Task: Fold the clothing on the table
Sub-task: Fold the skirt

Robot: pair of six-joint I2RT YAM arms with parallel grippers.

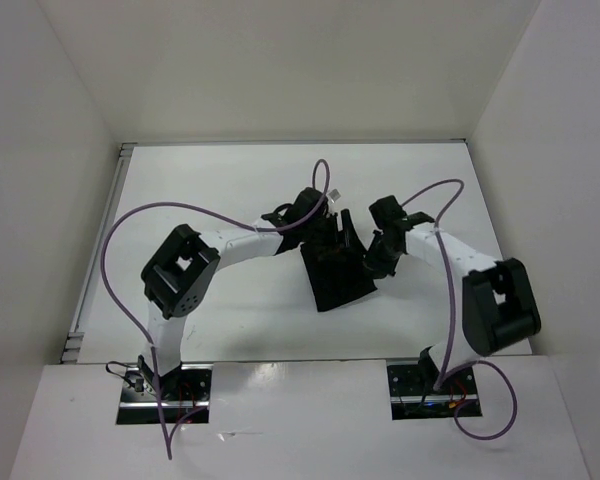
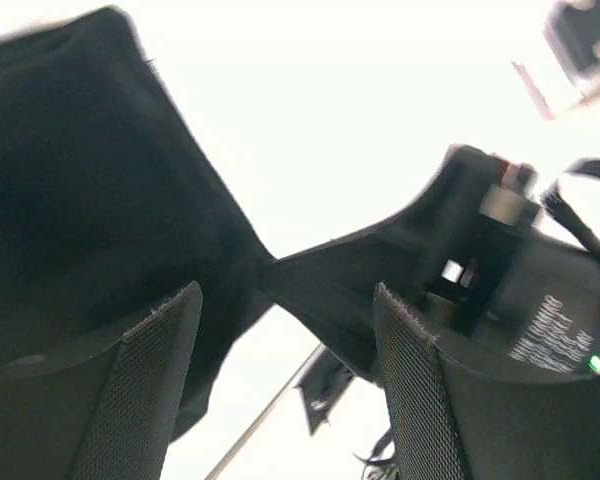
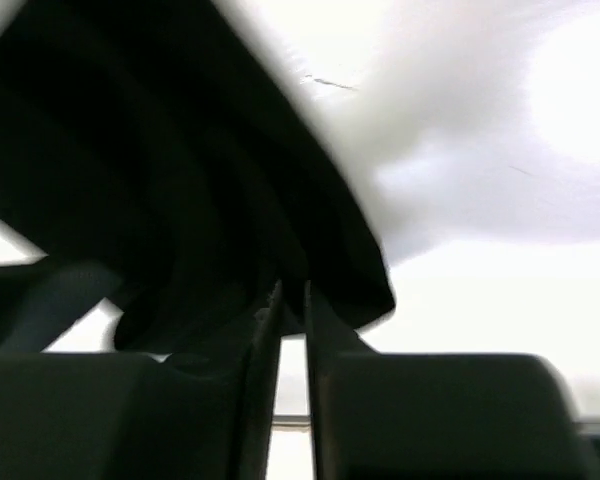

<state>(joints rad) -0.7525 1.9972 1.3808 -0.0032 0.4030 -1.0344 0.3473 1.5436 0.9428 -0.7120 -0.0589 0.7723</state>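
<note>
The black clothing (image 1: 338,278) lies folded in the middle of the white table (image 1: 230,180). My left gripper (image 1: 332,230) hovers at its far edge. In the left wrist view that gripper (image 2: 285,300) is open: its meshed fingers (image 2: 160,340) stand wide apart with nothing between them, and the clothing (image 2: 70,200) lies beyond the tips at the left. My right gripper (image 1: 371,264) is at the garment's right edge. In the right wrist view its jaws (image 3: 292,295) are nearly together, with a fold of the clothing (image 3: 180,200) pinched at the tips.
White walls enclose the table on three sides. A thin metal rail (image 1: 95,260) runs along its left edge. Purple cables (image 1: 120,250) loop over both arms. The right arm's wrist (image 2: 500,250) sits close to the right of the left gripper.
</note>
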